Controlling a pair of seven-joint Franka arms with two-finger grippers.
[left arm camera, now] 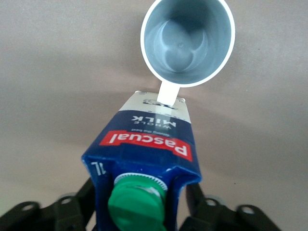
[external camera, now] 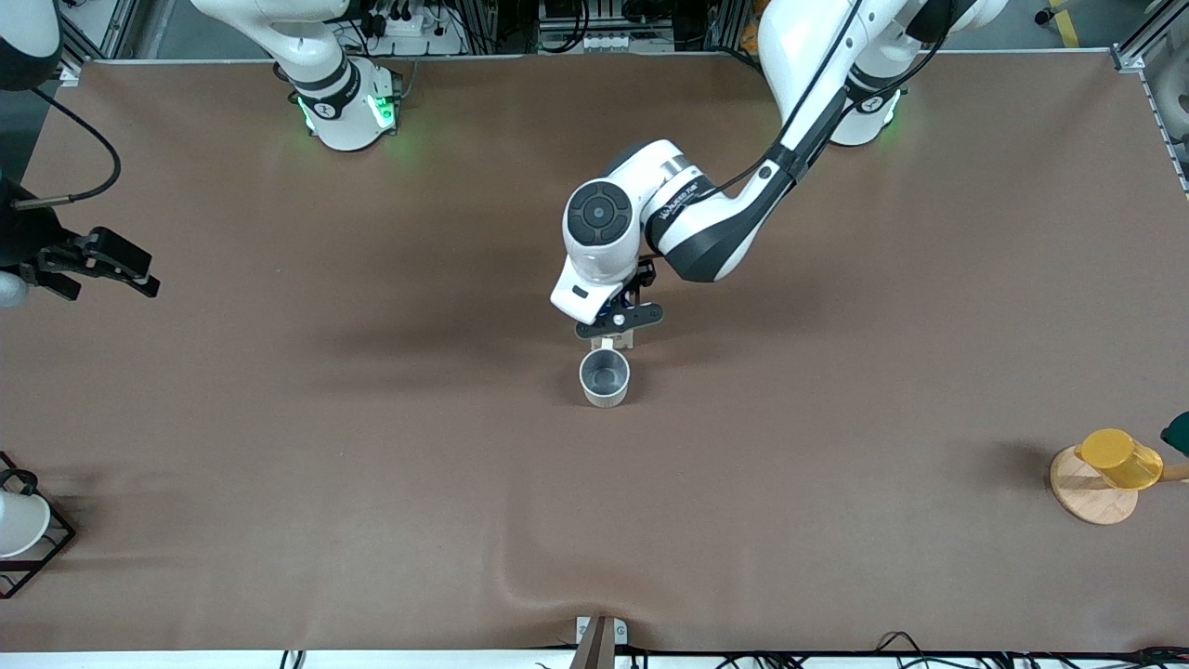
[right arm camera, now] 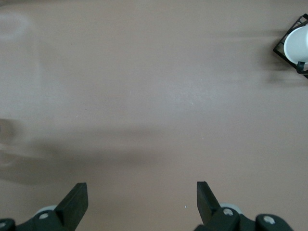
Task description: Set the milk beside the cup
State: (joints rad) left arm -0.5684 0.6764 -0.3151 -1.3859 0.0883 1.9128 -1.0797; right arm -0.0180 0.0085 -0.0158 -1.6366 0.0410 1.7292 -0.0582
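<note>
Milk (left arm camera: 144, 159): printed paperboard, slight sheen, ridged plastic cap. Cup (left arm camera: 187, 41): smooth glazed ceramic look. Surface (external camera: 279, 465): matt brown cloth, slightly wrinkled. Disc (external camera: 1091, 488): wood.

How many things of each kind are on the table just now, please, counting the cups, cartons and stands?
Cups: 4 – cream cup, yellow cup, white cup, dark green cup
Cartons: 1 – milk, held by the left gripper
Stands: 2 – wooden disc, black wire rack
Total: 7
The right gripper waits open over bare table.
</note>
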